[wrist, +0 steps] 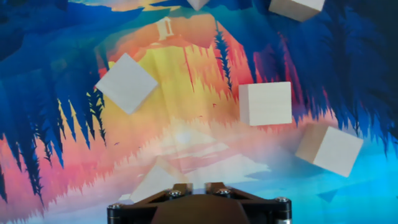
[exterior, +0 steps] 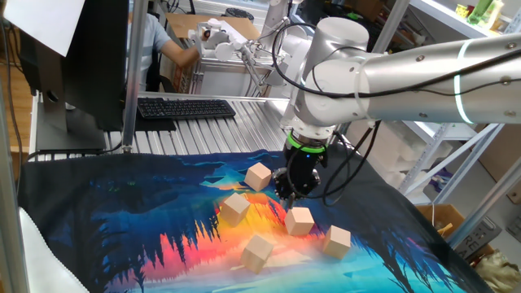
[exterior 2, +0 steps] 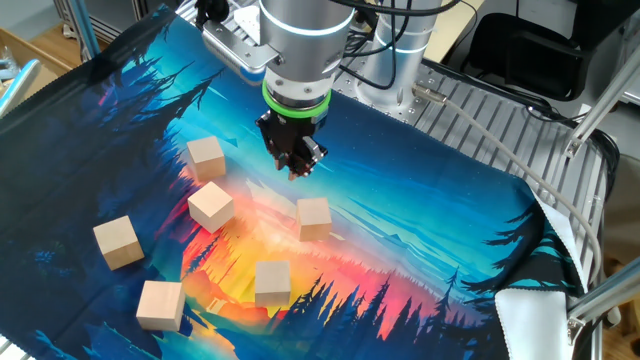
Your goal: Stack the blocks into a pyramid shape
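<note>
One fixed view: the gripper (exterior: 291, 189) hangs fingers-down over the printed cloth (exterior: 122, 220), above the orange patch. Five blocks (exterior: 258, 176) in sight — one behind the fingers, one to their left, one just below them, two nearer the front edge. All lie flat and apart; none sits on another. A keyboard (exterior: 186, 107) rests on the slatted table (exterior: 244, 126) behind.

The other fixed view: fingers slightly apart, nothing between them that I can make out. The gripper (exterior 2: 298, 165) hovers clear of the cloth (exterior 2: 440, 200), with the nearest block (exterior 2: 314, 218) just past it and lower in frame. Six blocks here, spread loosely across the orange and yellow print.

Hand view: the slightly parted fingertips sit at the bottom edge of the picture (wrist: 199, 188), empty. Below them a block, partly hidden by the left finger; one block (wrist: 265, 103) squarely ahead to the right, one tilted at left, one at lower right, two cut by the top edge.

Judgement — the pyramid is not begun. No base row, no pair touching. Every block waits to be gathered.
</note>
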You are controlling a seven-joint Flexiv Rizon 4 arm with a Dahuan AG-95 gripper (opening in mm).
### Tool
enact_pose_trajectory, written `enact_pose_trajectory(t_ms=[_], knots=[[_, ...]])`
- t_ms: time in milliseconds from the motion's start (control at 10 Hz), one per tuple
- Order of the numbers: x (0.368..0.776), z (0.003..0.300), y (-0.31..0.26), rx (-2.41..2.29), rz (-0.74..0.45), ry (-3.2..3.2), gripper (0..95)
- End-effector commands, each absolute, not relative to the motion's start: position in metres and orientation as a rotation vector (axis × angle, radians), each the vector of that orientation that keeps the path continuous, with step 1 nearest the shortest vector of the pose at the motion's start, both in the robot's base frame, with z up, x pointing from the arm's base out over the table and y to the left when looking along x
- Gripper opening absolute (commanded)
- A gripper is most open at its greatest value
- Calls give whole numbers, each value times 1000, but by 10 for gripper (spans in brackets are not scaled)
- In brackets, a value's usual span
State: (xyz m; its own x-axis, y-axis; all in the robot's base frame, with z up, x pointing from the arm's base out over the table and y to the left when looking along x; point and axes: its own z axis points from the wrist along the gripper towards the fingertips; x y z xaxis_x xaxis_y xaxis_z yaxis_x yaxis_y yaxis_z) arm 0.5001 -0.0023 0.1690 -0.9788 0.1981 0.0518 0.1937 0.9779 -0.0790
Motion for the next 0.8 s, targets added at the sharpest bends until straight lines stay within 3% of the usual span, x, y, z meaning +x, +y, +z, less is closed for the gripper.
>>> enact_pose_trajectory(t_ms=[100,700,800], knots=[[504,167,-7,-229,92,-3077,0],[522,160,-30,-244,82,-3083,0],[528,159,-34,-266,88,-3087,190]])
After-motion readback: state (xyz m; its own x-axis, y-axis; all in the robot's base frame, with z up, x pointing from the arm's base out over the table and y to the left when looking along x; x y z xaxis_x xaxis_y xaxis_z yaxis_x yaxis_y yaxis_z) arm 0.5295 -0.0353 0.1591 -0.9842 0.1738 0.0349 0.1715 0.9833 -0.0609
